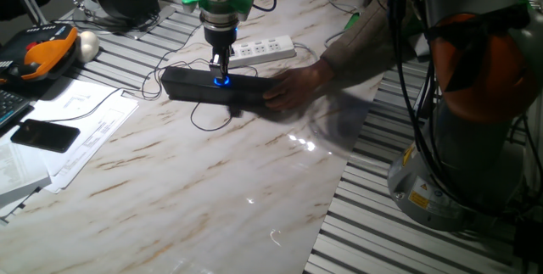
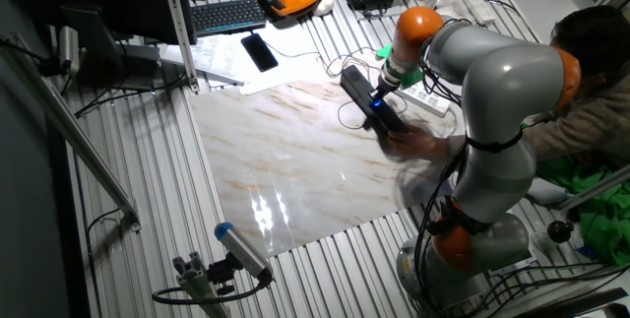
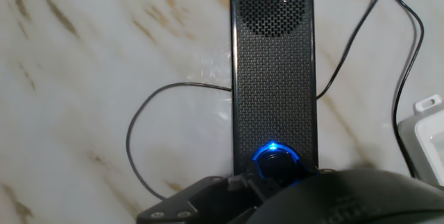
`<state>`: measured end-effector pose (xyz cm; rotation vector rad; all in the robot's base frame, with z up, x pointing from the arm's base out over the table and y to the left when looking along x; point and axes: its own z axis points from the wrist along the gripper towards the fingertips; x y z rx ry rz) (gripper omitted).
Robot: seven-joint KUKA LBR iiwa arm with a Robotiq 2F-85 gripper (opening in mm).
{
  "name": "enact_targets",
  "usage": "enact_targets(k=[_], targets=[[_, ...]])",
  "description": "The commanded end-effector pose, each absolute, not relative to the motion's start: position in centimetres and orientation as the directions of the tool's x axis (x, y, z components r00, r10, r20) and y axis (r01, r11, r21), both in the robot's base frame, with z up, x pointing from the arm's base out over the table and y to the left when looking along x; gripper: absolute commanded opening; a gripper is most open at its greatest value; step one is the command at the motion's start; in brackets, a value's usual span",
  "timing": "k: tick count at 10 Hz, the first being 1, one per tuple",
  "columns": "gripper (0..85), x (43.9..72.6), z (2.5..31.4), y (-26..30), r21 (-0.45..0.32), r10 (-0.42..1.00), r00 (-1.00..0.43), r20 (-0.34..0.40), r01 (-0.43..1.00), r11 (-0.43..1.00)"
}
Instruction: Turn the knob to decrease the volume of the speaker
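Observation:
The speaker [image 1: 199, 86] is a long black bar lying on the marble table; it also shows in the other fixed view [image 2: 358, 87] and runs down the middle of the hand view [image 3: 274, 78]. Its knob [image 1: 222, 81] glows blue at mid-length, also in the other fixed view [image 2: 375, 105] and low in the hand view [image 3: 276, 160]. My gripper [image 1: 221, 69] points straight down onto the knob, with its fingers close together around it. In the hand view the gripper [image 3: 276, 174] covers the knob's near side. A thin black cable [image 3: 149, 113] loops beside the bar.
A person's hand [image 1: 297, 86] holds the speaker's right end, blurred in the other fixed view [image 2: 418, 144]. A white power strip [image 1: 265, 50] lies just behind the speaker. Papers and a phone [image 1: 44, 135] lie at the left. The marble sheet's edge [image 1: 335, 198] is at the right.

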<state>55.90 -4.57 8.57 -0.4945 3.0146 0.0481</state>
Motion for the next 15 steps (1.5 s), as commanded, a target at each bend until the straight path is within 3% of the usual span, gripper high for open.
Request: enact_targets(k=[1, 5, 12, 15], targets=[[0.0, 55.89, 8.57, -4.59, 0.016, -0.328, -0.940, -0.090, -0.331, 0.944], [0.0, 55.89, 8.60, -4.59, -0.025, -0.430, -0.900, -0.077, -0.429, 0.903], [0.0, 55.87, 8.62, -4.56, -0.024, -0.431, -0.901, -0.055, -0.430, 0.902], [51.0, 55.88, 8.84, -4.56, -0.057, -0.403, -0.914, -0.049, -0.401, 0.915]])
